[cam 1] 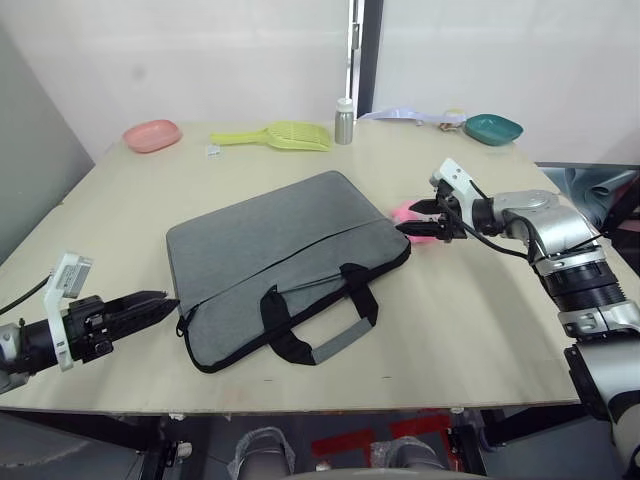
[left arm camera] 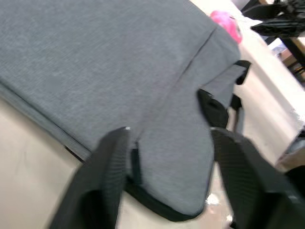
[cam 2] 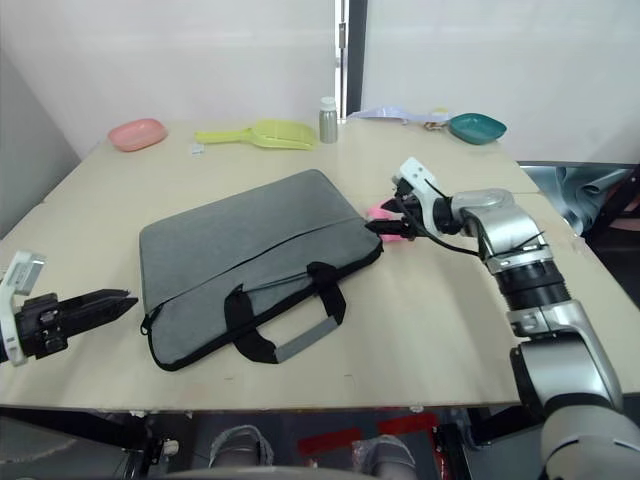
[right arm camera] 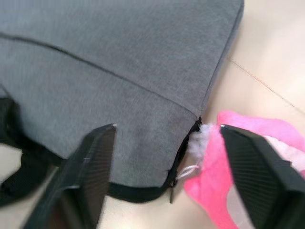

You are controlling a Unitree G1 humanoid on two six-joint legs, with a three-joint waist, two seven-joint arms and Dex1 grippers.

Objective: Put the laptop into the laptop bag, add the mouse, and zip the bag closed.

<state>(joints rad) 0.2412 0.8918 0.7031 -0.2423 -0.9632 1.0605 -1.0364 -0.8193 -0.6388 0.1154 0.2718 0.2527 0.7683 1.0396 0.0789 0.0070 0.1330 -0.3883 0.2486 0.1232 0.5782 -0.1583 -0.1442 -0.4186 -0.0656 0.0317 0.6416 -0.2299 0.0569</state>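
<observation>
The grey laptop bag (cam 1: pixel 285 255) lies flat mid-table, its black handles (cam 1: pixel 320 325) toward the front edge. The laptop and the mouse are hidden or out of view. My left gripper (cam 1: pixel 165 300) hovers low at the bag's front-left corner, open, with that corner and the dark seam (left arm camera: pixel 136 164) between its fingers (left arm camera: pixel 102 181). My right gripper (cam 1: pixel 408 222) is at the bag's right corner, open and holding nothing. Between its fingers (right arm camera: pixel 90 176) I see that corner (right arm camera: pixel 190 124) and a small zip pull (right arm camera: pixel 171 193).
A pink plush toy (right arm camera: pixel 238 157) lies against the bag's right corner, under my right gripper. Along the far edge stand a pink dish (cam 1: pixel 152 134), a yellow scoop (cam 1: pixel 285 135), a silver bottle (cam 1: pixel 344 122) and a teal bowl (cam 1: pixel 493 128).
</observation>
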